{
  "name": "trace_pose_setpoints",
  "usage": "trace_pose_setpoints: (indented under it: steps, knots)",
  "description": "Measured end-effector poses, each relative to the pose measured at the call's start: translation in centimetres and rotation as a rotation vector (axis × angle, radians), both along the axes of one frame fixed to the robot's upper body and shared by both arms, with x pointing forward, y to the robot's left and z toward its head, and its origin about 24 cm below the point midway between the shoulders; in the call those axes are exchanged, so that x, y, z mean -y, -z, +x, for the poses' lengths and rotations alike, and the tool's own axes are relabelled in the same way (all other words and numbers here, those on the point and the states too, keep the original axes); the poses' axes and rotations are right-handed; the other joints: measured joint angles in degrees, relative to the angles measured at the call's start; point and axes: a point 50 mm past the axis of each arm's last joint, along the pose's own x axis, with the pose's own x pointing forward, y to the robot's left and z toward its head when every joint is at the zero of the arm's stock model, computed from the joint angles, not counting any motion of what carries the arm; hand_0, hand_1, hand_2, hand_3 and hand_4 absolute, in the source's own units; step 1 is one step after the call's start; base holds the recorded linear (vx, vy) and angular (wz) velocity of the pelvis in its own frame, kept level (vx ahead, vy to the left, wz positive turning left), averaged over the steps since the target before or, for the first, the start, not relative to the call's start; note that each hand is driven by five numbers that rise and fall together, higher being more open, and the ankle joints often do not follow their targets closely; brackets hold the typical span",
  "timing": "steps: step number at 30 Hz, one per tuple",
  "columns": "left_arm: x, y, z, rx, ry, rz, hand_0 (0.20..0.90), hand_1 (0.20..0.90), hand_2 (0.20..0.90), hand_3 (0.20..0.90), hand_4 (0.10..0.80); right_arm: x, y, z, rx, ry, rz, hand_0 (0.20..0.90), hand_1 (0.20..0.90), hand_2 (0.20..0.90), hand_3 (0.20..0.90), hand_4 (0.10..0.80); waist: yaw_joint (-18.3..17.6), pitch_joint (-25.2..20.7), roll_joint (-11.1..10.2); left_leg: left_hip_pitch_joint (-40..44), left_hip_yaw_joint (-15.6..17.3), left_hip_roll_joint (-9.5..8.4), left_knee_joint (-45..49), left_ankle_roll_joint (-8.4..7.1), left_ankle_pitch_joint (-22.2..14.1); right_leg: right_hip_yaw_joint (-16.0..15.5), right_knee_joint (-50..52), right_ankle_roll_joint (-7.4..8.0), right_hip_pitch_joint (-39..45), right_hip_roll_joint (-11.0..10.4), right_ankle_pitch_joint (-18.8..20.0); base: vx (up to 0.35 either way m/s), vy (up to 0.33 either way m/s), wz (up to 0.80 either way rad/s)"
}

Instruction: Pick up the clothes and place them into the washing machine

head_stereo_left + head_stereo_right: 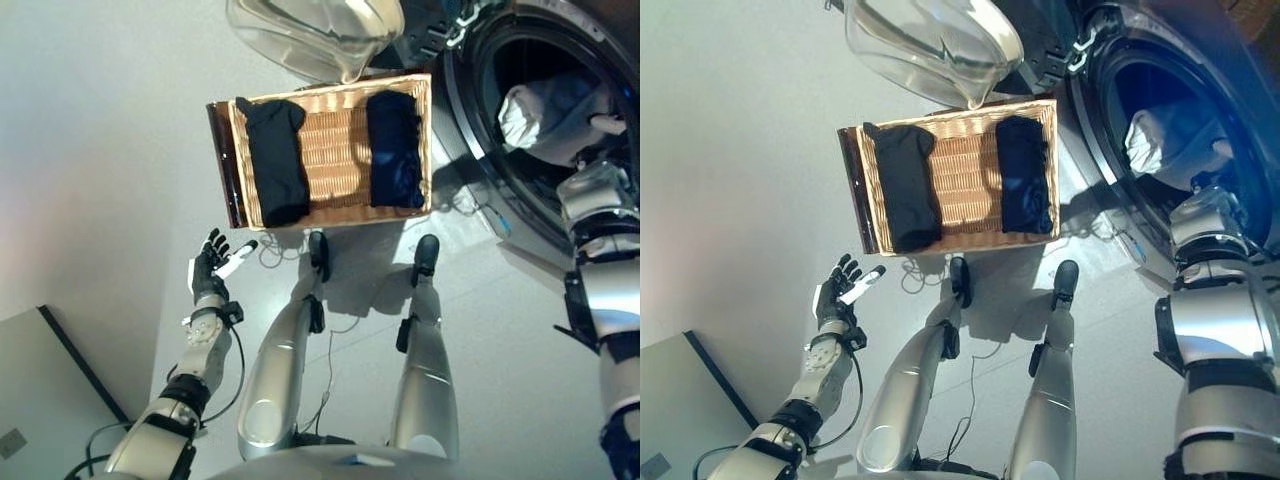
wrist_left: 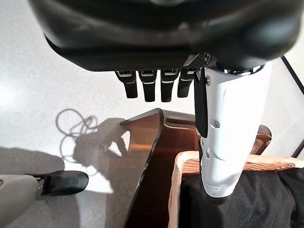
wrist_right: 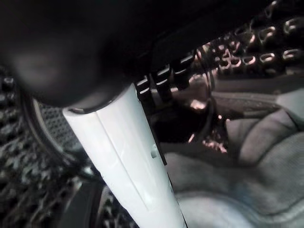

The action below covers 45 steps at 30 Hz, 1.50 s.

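Your left silver-grey arm rises from the lower left, its dark left hand (image 1: pixel 209 266) raised with straight, spread fingers (image 2: pixel 149 87) and white-covered thumb, holding nothing. Your right silver-grey arm stretches forward on the right; your dark right hand (image 3: pixel 126 156) shows relaxed fingers (image 3: pixel 161 83), empty.

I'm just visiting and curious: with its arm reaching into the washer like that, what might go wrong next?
The right hand is inside the washing machine drum beside a pale garment; cloth might snag on it as it backs out. The open glass door overhangs the wicker basket, so an arm could bump it when reaching for the black garment or the dark blue one. The left hand hangs idle.
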Motion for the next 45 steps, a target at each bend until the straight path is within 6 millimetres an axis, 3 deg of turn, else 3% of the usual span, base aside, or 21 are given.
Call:
trace_pose_setpoints:
  steps: [4,8,11,16,17,22,24,28,35,45]
  knots:
    - [0.0,0.0,0.0,-0.002,-0.002,0.009,0.9,0.9,0.9,0.9,0.8,-1.4,1.8,0.6,-0.049,-0.043,-0.027,0.9,0.9,0.9,0.9,0.8,-0.11,-0.25,-1.16,0.51,0.02,0.04,0.12,-0.14,-0.02,-0.16,0.0,-0.19,0.59,0.17,-0.12,0.0,0.0,0.0]
    - [-0.2,0.3,-0.2,-0.016,-0.009,0.018,0.9,0.9,0.9,0.9,0.8,-2.1,2.0,1.0,-0.05,-0.072,-0.037,0.9,0.9,0.9,0.9,0.8,-0.17,-0.09,-1.59,0.45,-0.01,0.24,0.14,-0.4,0.0,-0.22,0.0,-0.33,0.58,0.52,-0.21,0.005,0.003,-0.02]
    - [-1.1,0.7,-0.6,-0.041,-0.059,0.025,0.9,0.9,0.9,0.9,0.8,-4.1,3.0,1.7,-0.058,-0.15,-0.067,0.9,0.9,0.9,0.9,0.8,-0.91,-0.22,-2.69,0.73,-0.08,0.67,0.13,-0.83,-0.06,-0.2,-0.01,-0.63,0.67,1.01,-0.4,0.005,0.001,-0.07]
    - [-1.5,0.8,-0.7,-0.051,-0.085,0.035,0.9,0.9,0.9,0.9,0.8,-6.8,6.1,2.2,-0.108,-0.251,-0.062,0.9,0.9,0.9,0.9,0.8,-1.37,-1.28,-5.21,1.1,-0.02,1.23,0.0,-1.21,-0.28,-0.2,0.0,-1.12,0.85,1.57,-0.6,0.007,-0.006,-0.04]
    - [-1.4,0.9,-0.7,-0.053,-0.079,0.038,0.9,0.9,0.9,0.9,0.8,-8.3,7.4,2.3,-0.102,-0.281,-0.054,0.9,0.9,0.9,0.9,0.8,-1.44,-1.64,-5.9,1.2,-0.03,1.29,-0.1,-1.28,-0.28,-0.22,0.0,-1.26,0.89,1.67,-0.69,0.0,0.0,0.0]
    - [-1.5,1.1,-0.8,-0.069,-0.09,0.045,0.9,0.9,0.9,0.9,0.8,-12.5,12.2,1.7,-0.149,-0.398,-0.004,0.9,0.9,0.9,0.9,0.8,-1.17,-2.88,-7.03,2.1,-0.07,1.17,-0.13,-1.42,-0.39,-0.73,0.0,-1.58,2.0,1.47,-0.92,0.004,0.002,0.02]
    - [-1.5,1.3,-0.9,-0.077,-0.09,0.052,0.9,0.9,0.9,0.9,0.8,-13.5,13.4,1.4,-0.168,-0.432,0.011,0.9,0.9,0.9,0.9,0.8,-0.91,-3.13,-7.4,1.95,-0.01,1.04,0.02,-1.58,-0.36,-1.33,-0.05,-3.01,2.0,1.31,-1.97,0.0,0.0,0.0]
    - [-1.8,2.0,-1.6,-0.116,-0.108,0.071,0.9,0.9,0.9,0.9,0.8,-14.9,15.0,0.9,-0.21,-0.469,0.019,0.9,0.9,0.9,0.9,0.8,-0.91,-3.25,-7.37,1.94,-0.11,1.13,0.14,-1.87,-0.07,-1.46,-0.06,-2.71,2.0,1.31,-2.49,0.0,0.0,0.0]
    - [-2.1,3.0,-2.5,-0.168,-0.131,0.086,0.9,0.9,0.9,0.9,0.8,-15.6,16.5,0.3,-0.254,-0.487,0.033,0.9,0.9,0.9,0.9,0.8,-0.63,-4.83,-7.35,1.85,-0.47,1.16,-0.06,-1.83,-0.09,-1.57,-0.14,-2.14,2.0,1.46,-2.08,0.0,0.002,0.0]
    - [-1.4,3.1,-2.4,-0.168,-0.12,0.078,0.9,0.9,0.9,0.9,0.8,-18.1,16.8,0.2,-0.23,-0.698,0.024,0.9,0.9,0.9,0.9,0.8,0.19,-6.14,-7.31,2.35,-0.72,1.23,-0.02,-1.89,-0.24,-1.79,-0.16,-2.27,2.73,1.53,-2.17,0.001,0.0,0.01]
